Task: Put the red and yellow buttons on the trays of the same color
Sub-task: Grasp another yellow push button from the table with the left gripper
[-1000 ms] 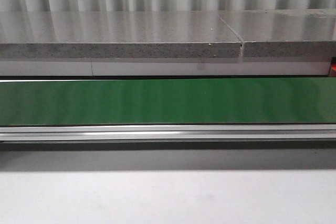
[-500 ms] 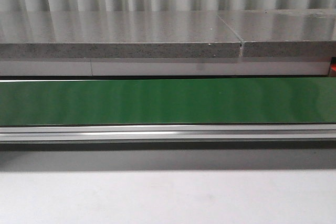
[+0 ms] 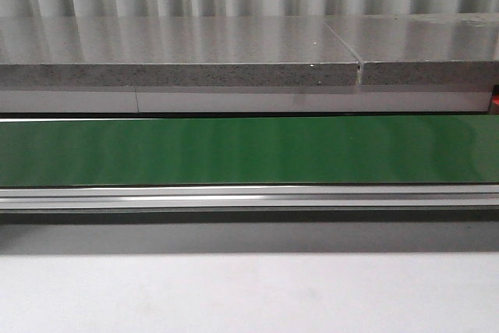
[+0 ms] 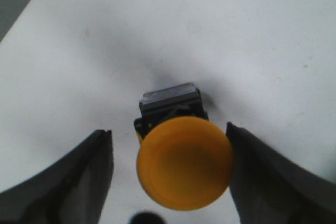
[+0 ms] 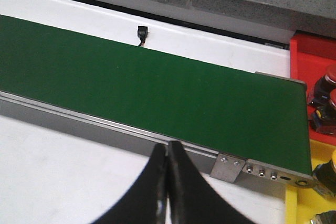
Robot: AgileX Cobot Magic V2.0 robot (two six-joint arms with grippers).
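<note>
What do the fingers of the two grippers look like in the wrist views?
The left gripper has two dark grey, matte fingers with broad, flat inner faces. The right gripper has black, glossy fingers that curve and taper to thin tips. No cables, markings or sleeves show on the fingers in either view.

1. A yellow button [image 4: 185, 169] is standing on the white counter [image 4: 220, 30], its round domed cap facing the camera.
2. Its dark body with a grey metal end is showing just behind the cap, lying against the counter.
3. The left tool [image 4: 170, 174] is hanging over the button with its two dark fingers [image 4: 79, 182] spread wide, one on each side of the cap.
4. Neither finger is touching the button; on one side white counter is showing between finger and cap, while the other finger is sitting just beside the cap.
5. A soft shadow is falling on the counter around the button.
6. A darker grey strip is showing at one corner, beyond the counter's edge.
</note>
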